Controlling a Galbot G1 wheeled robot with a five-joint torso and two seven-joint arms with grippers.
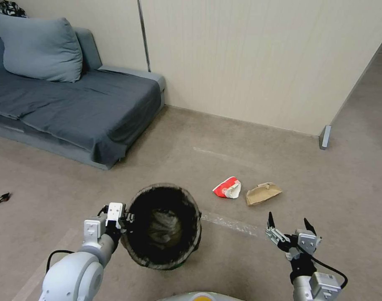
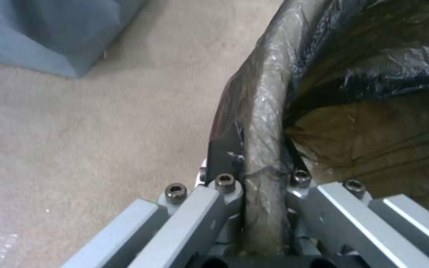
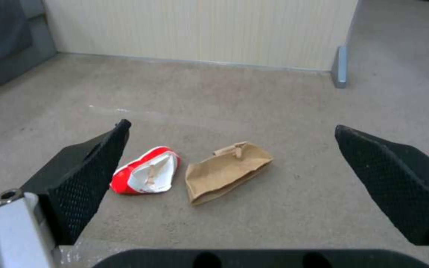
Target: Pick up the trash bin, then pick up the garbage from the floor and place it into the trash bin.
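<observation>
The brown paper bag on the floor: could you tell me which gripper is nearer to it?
Right. The right gripper hovers open just short of the brown paper bag. The left gripper is farther from the bag, off to the left, clamped on the trash bin rim.

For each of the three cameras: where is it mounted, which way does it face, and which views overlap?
Head: high, looking down at floor; left claw gripping bin, right claw open.
Left wrist: along its claw, clamped on bin rim.
Right wrist: forward between open fingers at carton and paper bag.
Shared: head and right wrist show both litter pieces.
</observation>
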